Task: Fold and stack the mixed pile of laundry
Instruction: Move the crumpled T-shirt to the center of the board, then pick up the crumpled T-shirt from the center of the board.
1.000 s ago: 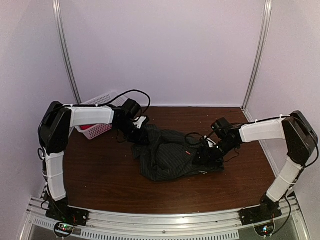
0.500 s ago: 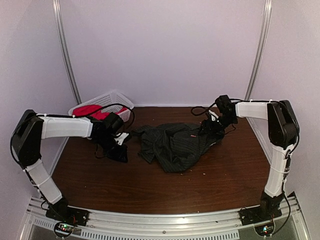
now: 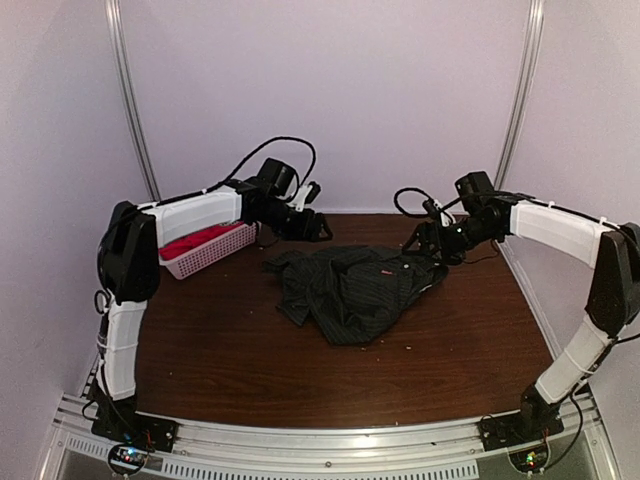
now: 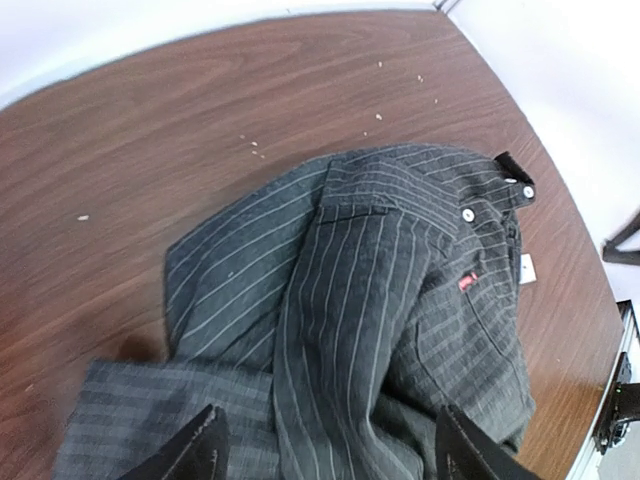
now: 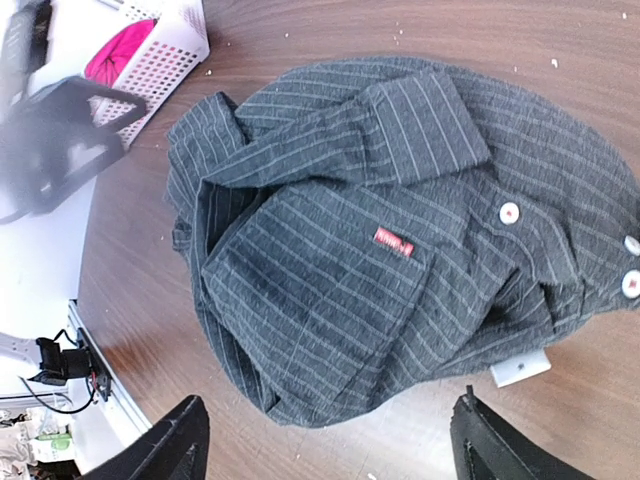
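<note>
The dark pinstriped shirt (image 3: 345,290) lies crumpled in the middle of the brown table, chest pocket with a red tag (image 5: 393,241) facing up. The red-pink T-shirt (image 3: 195,241) is inside the white basket at the back left. My left gripper (image 3: 320,230) hovers over the shirt's back-left edge, jaws wide open and empty; the left wrist view shows striped cloth (image 4: 370,300) under the gripper (image 4: 335,455). My right gripper (image 3: 417,240) hangs open above the shirt's back-right corner. In its own view the gripper (image 5: 330,450) holds nothing, with the shirt's chest pocket below.
The white lattice basket (image 3: 222,249) stands against the back-left wall and also shows in the right wrist view (image 5: 170,55). Purple walls close in the table on three sides. Crumbs dot the wood (image 4: 255,148). A white label (image 5: 520,369) sticks out of the shirt.
My left arm swung from the shirt's front left up to the back, and its jaws opened. The right gripper lifted slightly off the shirt's right side. The shirt stayed crumpled.
</note>
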